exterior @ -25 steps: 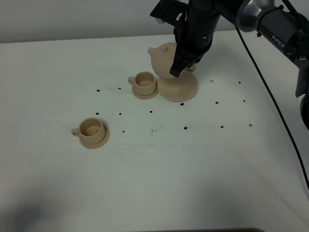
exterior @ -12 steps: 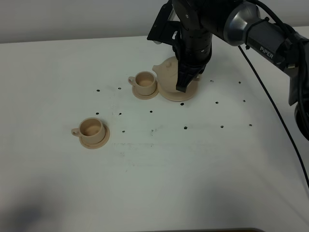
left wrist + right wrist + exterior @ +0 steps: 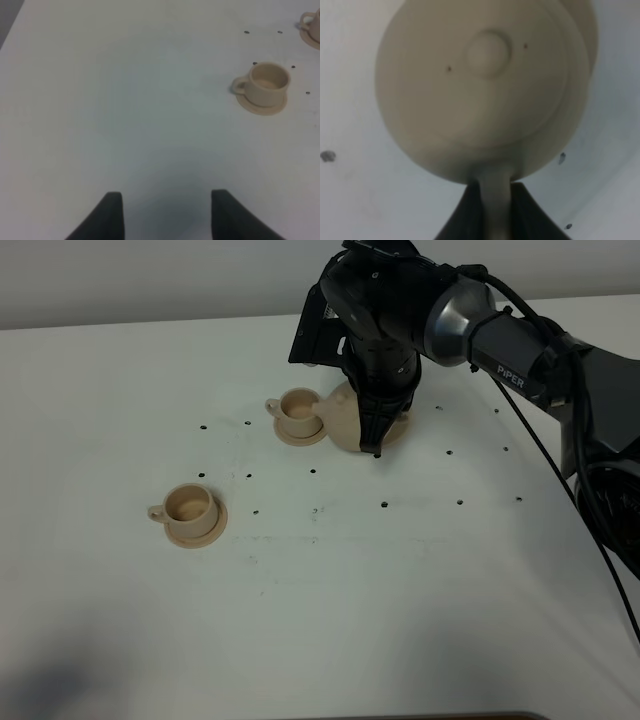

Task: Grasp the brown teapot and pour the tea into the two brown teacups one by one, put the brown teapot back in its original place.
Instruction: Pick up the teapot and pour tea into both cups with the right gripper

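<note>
Right gripper [image 3: 375, 436] is clamped shut on the teapot [image 3: 338, 418], and the wrist view shows it plainly: two dark fingers [image 3: 465, 215] pinch the loop handle [image 3: 492, 200] between them. The pot is squat and round, matte tan ceramic, with a smooth domed lid [image 3: 485, 75] and a small button knob [image 3: 488, 51] on top. It sits low over the big saucer [image 3: 400, 428], a flat tan disc showing past the arm; whether the pot's base touches it, I can't tell. The right arm reaches in from the right edge, its black wrist bent steeply down over the pot, fingers pointing at the table [image 3: 400, 590].

Far cup [image 3: 298, 411] stands just beside the pot, to its left, upright on its own little saucer, handle pointing left. Near cup [image 3: 188, 507] is well apart, toward the front left, the same tan glaze, small ear handle to the left, also on a round saucer.

The tabletop is plain white with scattered small dark dots [image 3: 384, 504].

Left gripper [image 3: 165, 215] hangs over bare table, its dark fingers spread apart with nothing between them, the near cup ahead of it.
</note>
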You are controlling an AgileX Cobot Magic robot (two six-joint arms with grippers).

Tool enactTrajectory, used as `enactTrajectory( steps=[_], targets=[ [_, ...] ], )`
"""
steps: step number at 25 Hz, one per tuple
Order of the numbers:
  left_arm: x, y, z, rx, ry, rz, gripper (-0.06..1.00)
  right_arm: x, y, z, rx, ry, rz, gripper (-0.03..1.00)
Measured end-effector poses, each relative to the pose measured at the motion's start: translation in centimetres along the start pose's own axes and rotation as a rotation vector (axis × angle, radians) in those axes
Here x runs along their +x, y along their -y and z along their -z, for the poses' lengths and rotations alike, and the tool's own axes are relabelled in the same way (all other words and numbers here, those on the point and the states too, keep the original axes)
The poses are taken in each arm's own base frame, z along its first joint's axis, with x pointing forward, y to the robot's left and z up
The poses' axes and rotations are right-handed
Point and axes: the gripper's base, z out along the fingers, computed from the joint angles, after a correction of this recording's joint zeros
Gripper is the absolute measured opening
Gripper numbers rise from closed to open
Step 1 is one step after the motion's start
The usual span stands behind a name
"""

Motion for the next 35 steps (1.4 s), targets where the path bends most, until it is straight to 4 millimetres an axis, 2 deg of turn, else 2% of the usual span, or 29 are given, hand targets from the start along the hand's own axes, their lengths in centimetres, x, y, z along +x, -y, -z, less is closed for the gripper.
enactTrajectory(
  steps=[19,26,31,35],
  targets=[
    [0.0,0.0,0.0,0.000,0.000,0.000,0.43,-0.3,0.9,0.1,0.125,0.009,0.049,0.09],
    [0.0,0.0,0.0,0.000,0.000,0.000,0.43,-1.0,0.2,0.4,0.156,-0.002,0.120,0.09],
    [0.0,0.0,0.0,0.000,0.000,0.000,0.43,-1.3,-0.2,-0.4,0.179,-0.034,0.161,0.09],
    [0.0,0.0,0.0,0.000,0.000,0.000,0.43,-1.5,-0.2,-0.3,0.201,-0.045,0.178,0.09]
  ],
)
